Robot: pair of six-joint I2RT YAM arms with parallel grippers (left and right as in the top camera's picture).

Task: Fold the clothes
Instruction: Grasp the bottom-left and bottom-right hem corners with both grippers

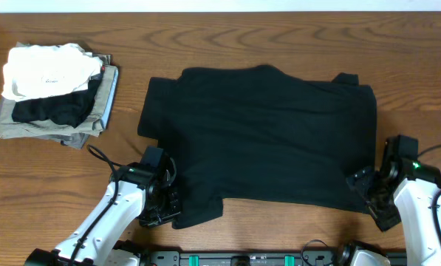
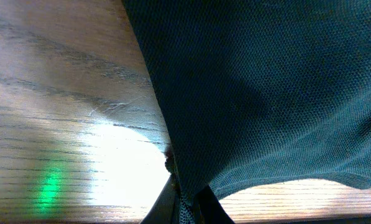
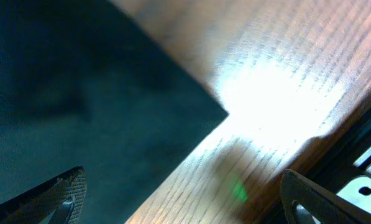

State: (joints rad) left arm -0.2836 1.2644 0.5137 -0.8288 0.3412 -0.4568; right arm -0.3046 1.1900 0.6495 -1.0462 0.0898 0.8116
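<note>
Wooden table (image 1: 242,29) holds a black T-shirt (image 1: 272,133), left gripper (image 2: 184,202) clamped on its edge, right gripper (image 3: 184,198) gaping empty; a one-sided pull may skew it.

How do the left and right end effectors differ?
The left end effector is shut, pinching the black T-shirt at its sleeve; the right end effector is open, holding nothing. The left is at the shirt's left side, the right at its right edge. Both sit along its near edge.
</note>
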